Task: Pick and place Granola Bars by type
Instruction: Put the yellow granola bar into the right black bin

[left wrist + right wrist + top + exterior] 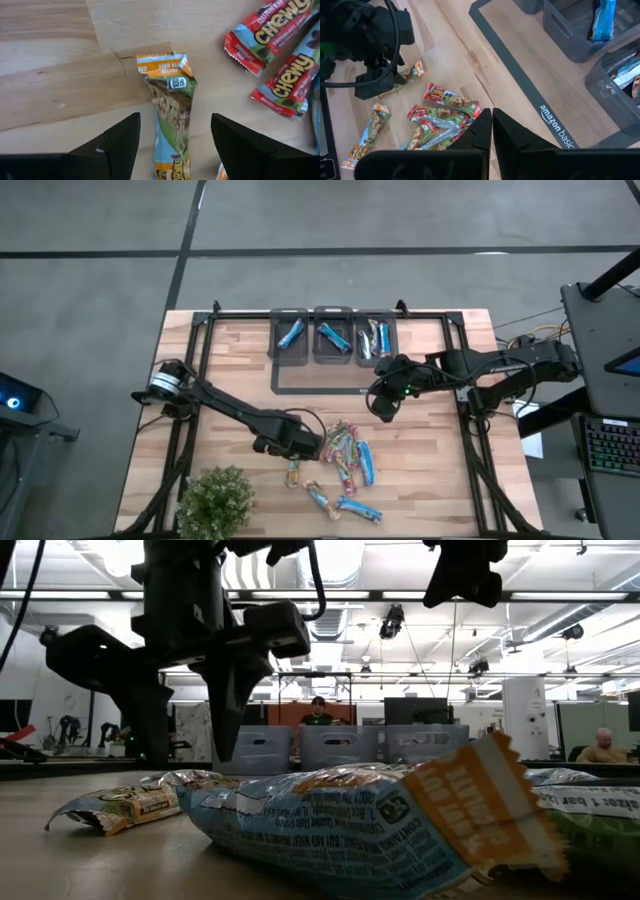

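Left gripper (175, 145) poised open over a granola bar on the wooden table (420, 470).

Its fingers (120, 142) straddle an orange-and-green wrapped bar (170, 105) lying flat at the edge of the loose pile of granola bars (345, 455) near the table's front. More bars sit in the three grey bins (332, 337) at the back. The right gripper (384, 408), jaws closed and holding nothing, hovers near the bins beside a dark mat (530, 85). A potted plant (215, 500) stands at the front left corner.

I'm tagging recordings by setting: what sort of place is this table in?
Probably an open-plan office or lab workspace. The low view shows ceiling strip lights, monitors and a person seated at a desk behind the wooden table; the high view shows a keyboard alongside.
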{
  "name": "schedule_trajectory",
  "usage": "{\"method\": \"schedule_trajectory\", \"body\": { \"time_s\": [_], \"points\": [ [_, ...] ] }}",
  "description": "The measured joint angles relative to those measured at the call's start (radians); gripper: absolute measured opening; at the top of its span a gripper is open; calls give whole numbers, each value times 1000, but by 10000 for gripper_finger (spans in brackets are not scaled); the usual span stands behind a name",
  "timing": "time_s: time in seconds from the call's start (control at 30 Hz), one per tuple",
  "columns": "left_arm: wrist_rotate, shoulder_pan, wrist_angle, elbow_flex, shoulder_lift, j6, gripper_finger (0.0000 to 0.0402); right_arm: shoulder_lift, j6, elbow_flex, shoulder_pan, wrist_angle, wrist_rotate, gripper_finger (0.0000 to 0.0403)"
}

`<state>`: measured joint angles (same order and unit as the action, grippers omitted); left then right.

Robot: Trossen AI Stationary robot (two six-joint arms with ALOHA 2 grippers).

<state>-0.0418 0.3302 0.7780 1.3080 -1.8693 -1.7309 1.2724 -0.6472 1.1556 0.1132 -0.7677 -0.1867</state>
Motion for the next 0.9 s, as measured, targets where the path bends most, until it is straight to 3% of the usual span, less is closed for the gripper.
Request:
{"method": "schedule_trajectory", "body": {
  "time_s": [0.9],
  "points": [
    [-22,0,8,8,-64,-1,216,0,4,0,-5,-5,-26,8]
  ]
}}
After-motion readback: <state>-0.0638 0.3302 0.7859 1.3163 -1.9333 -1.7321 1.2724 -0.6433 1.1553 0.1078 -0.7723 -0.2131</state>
